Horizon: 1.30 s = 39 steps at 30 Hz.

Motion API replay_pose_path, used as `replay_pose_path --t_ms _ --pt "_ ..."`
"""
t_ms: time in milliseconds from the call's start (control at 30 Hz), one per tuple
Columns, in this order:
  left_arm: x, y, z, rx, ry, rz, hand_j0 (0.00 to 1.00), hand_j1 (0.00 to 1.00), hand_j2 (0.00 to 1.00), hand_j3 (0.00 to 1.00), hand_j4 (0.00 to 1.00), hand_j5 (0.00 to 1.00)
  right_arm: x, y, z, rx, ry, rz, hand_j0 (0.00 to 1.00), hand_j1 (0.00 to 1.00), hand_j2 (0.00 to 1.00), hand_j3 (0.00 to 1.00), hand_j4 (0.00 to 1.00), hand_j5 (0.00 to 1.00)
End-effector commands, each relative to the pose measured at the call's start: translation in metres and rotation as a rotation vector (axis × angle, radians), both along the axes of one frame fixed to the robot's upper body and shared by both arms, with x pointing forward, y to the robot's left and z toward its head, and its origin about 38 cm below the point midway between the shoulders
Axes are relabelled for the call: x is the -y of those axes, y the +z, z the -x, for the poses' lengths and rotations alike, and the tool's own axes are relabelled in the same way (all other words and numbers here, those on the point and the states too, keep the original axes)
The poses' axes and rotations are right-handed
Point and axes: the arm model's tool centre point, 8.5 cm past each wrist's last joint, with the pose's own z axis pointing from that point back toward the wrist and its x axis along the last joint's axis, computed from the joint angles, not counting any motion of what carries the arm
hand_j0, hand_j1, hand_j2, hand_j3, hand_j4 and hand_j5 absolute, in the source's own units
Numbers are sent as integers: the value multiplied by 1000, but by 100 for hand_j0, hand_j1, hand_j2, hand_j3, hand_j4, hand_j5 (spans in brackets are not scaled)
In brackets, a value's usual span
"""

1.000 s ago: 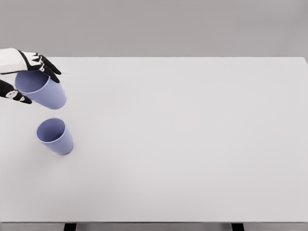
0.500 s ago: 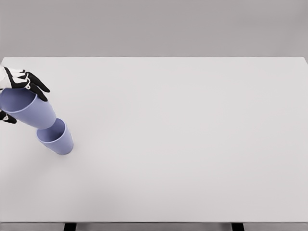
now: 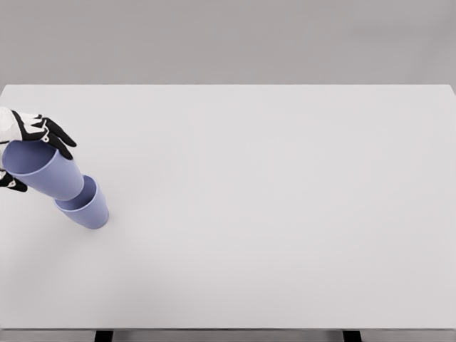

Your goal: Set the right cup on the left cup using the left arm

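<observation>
Lavender plastic, smooth and matte, makes up both cups, each a plain tapered tumbler with no label or writing. Head view: the lower cup (image 3: 87,207) stands on the table (image 3: 271,199) near its left edge, about midway from front to back. The upper cup (image 3: 44,171) is tilted, its open mouth up and to the left, its base just over the lower cup's mouth. Its rim is gripped by the left hand (image 3: 28,142), white with black fingers (image 3: 58,139) curled over the far side, thumb on the near side. Pale grey and featureless, the table has a flat surface with a thin front edge.
</observation>
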Motion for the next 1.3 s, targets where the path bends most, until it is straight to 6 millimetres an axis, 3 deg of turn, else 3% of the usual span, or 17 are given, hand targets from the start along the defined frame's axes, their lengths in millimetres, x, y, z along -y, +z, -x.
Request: replay_pose_path --t_ms 0,1267 --pt "0 1 -1 -1 4 8 65 65 65 65 65 65 0 0 0 0 1 0 100 100 100 100 100 100" --pt "-2 -30 -18 -31 26 9 66 66 66 66 66 66 0 0 0 0 1 0 100 100 100 100 100 100"
